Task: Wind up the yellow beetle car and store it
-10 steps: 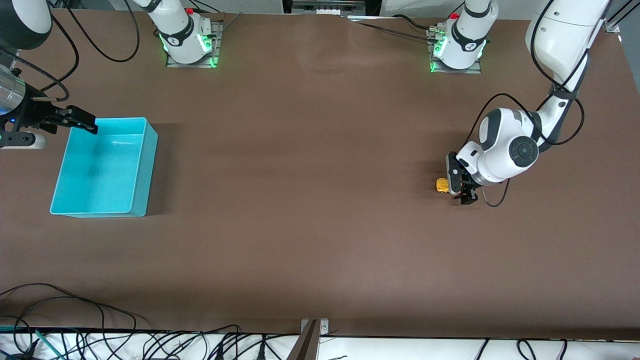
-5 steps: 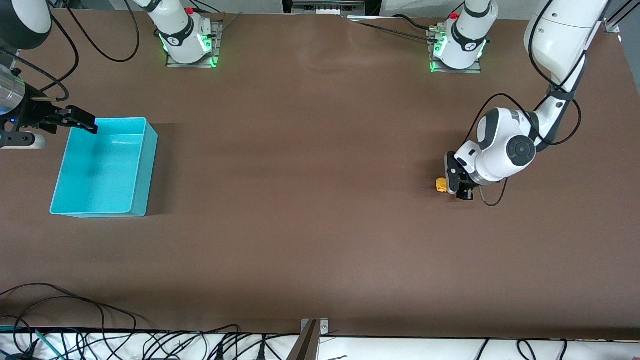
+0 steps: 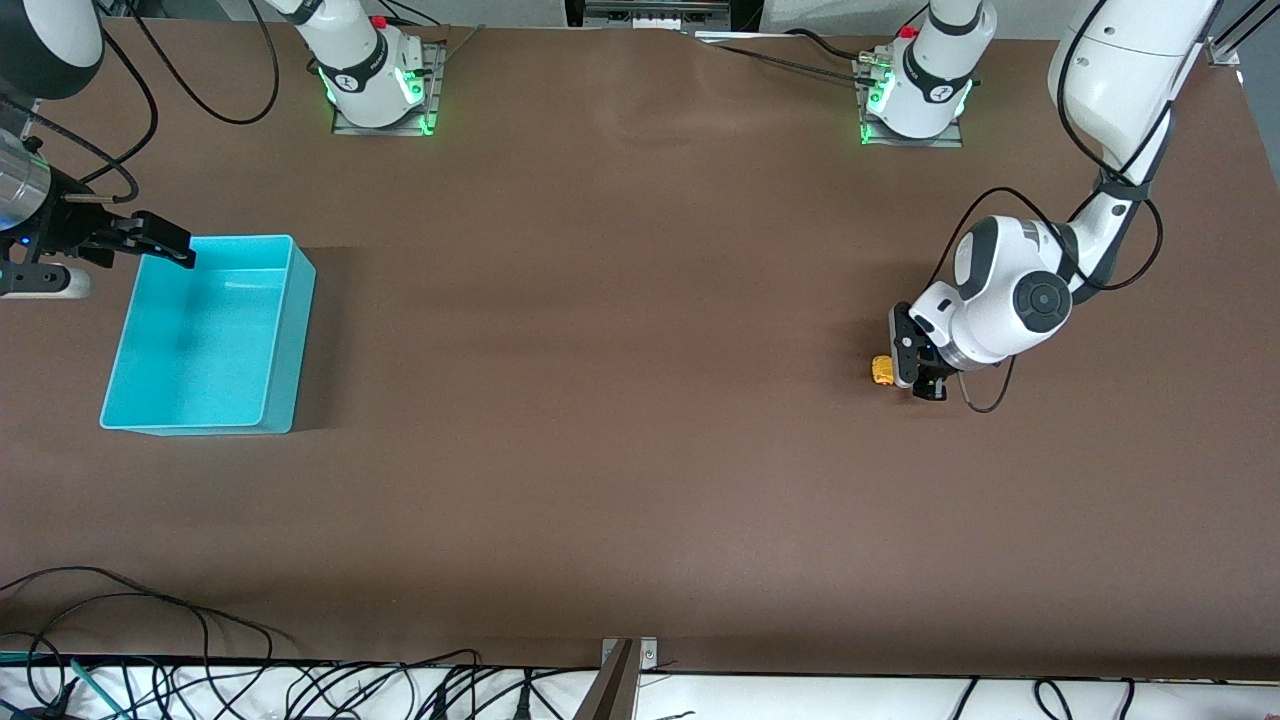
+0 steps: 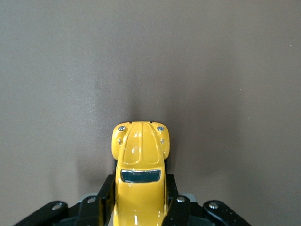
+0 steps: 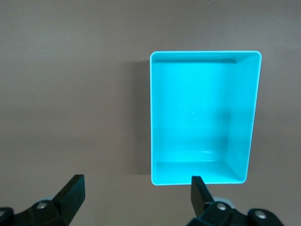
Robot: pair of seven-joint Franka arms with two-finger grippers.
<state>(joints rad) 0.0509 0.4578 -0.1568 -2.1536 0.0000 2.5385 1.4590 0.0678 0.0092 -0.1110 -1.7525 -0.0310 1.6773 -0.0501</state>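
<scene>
My left gripper [image 3: 908, 375] is down at the table [image 3: 620, 420], toward the left arm's end, with its fingers [image 4: 104, 200] pressed against both flanks of the yellow beetle car [image 3: 882, 371]. In the left wrist view the car [image 4: 140, 175] sits squarely between the two black fingers, bonnet and headlights pointing away from the wrist, dark windscreen facing up. Its rear half is hidden between the fingers; the front half sticks out past the tips. Wheels appear to be on the brown surface, though I cannot confirm contact from these views.

My right gripper [image 3: 150, 240] hangs over the edge of the turquoise bin [image 3: 290, 330] at the right arm's end of the table, waiting. Its fingers [image 5: 70, 195] are spread wide, nothing between them. In the right wrist view the bin [image 5: 155, 117] lies below with nothing in it.

Car and bin are well apart, at the two ends of the table.
</scene>
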